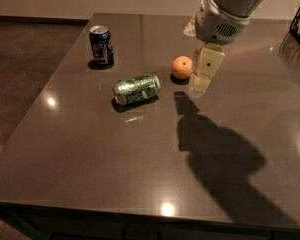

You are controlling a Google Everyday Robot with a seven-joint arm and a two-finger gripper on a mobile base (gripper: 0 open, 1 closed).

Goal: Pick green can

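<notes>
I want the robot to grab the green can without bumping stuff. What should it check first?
1. Green can in plain view, lying on its side on the table: ok.
2. Gripper above the green can: not ok, it hangs off to the can's right.
3. Orange out of the way: not ok, it sits close beside the gripper, on the can's side.
4. Blue can apart from the green can: ok, upright, farther back.

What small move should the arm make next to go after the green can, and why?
Probably slide the gripper to the left, passing above the orange, until it is over the green can. The gripper hangs just right of the orange, while the green can lies on its side on the table on the orange's other side, so it is not yet lined up.
</notes>
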